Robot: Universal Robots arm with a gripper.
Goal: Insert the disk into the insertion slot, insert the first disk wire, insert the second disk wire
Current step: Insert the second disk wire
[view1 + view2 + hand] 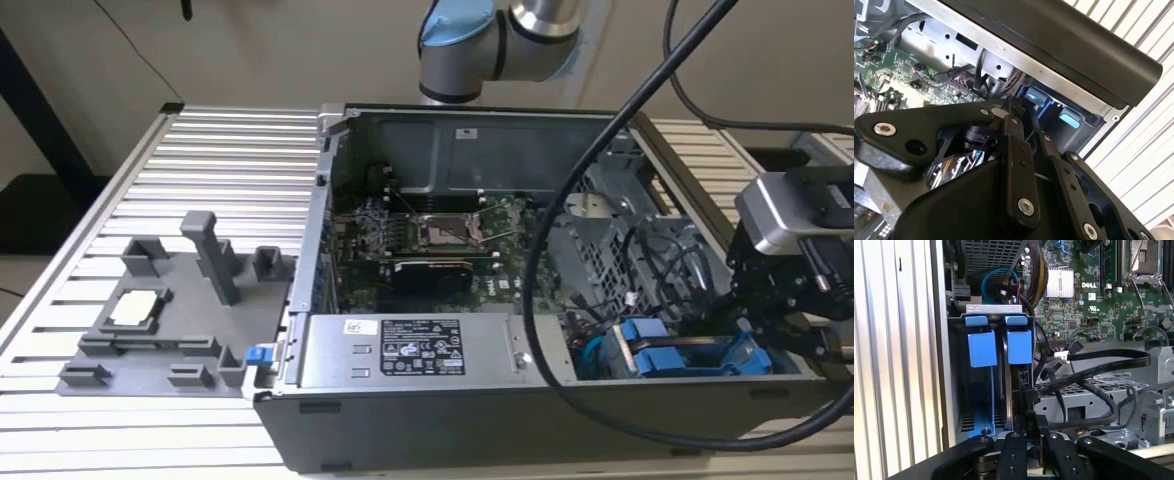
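The disk, in its bright blue carrier, stands edge-on in the insertion slot of the grey drive cage at the case's front corner, on the exterior view's right. A second blue carrier sits beside it. My gripper hangs over the disk's rear edge. Its fingers are shut on a black wire connector. A flat black wire runs from an angled plug at the disk's edge toward the motherboard.
The open case holds a green motherboard, a grey power-supply box and loose black cables over a metal bracket. A grey fixture tray stands on the slatted table at the exterior view's left. The black case rim runs close by the gripper.
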